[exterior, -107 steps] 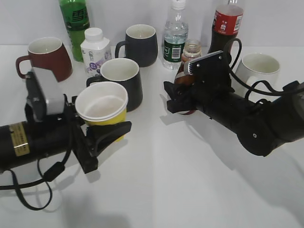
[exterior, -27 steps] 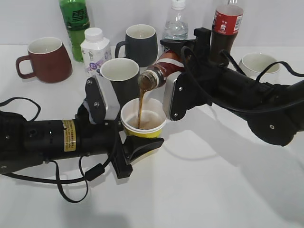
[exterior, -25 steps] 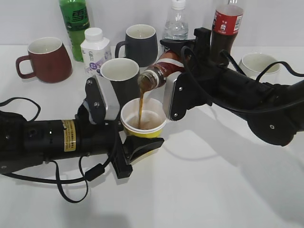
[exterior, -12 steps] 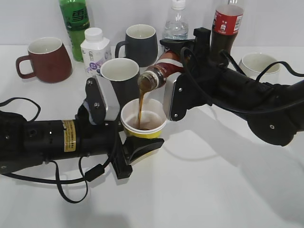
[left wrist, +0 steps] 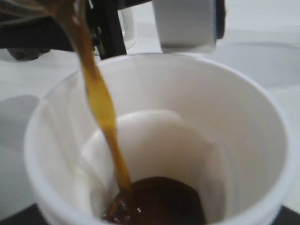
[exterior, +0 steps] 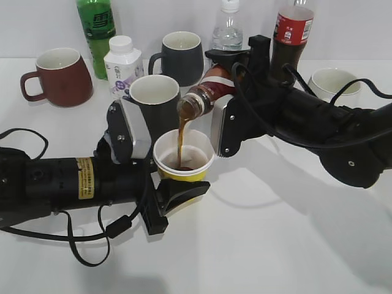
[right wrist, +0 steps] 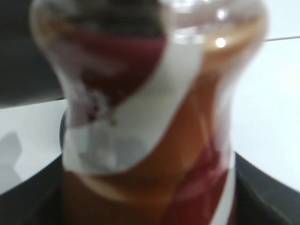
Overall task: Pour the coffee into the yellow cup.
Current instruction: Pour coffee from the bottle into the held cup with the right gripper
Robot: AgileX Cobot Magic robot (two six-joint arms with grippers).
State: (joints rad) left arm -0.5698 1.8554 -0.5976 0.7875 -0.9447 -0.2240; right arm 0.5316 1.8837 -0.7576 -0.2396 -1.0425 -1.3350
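Two jaws clamped: left on yellow cup (exterior: 183,160), right on tilted coffee bottle (exterior: 205,95); dark mug (exterior: 157,103) just behind.

Lab-like setup: bare white table (exterior: 257,245), plain wall (exterior: 159,15).

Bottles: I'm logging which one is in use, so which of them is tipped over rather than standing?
The small brown-red coffee bottle in the right gripper, tilted mouth-down over the yellow cup. The green bottle, water bottle and cola bottle stand upright.

maroon mug (exterior: 56,75), green bottle (exterior: 97,30), two dark mugs (exterior: 182,57), cola bottle (exterior: 293,30), white table (exterior: 257,245)
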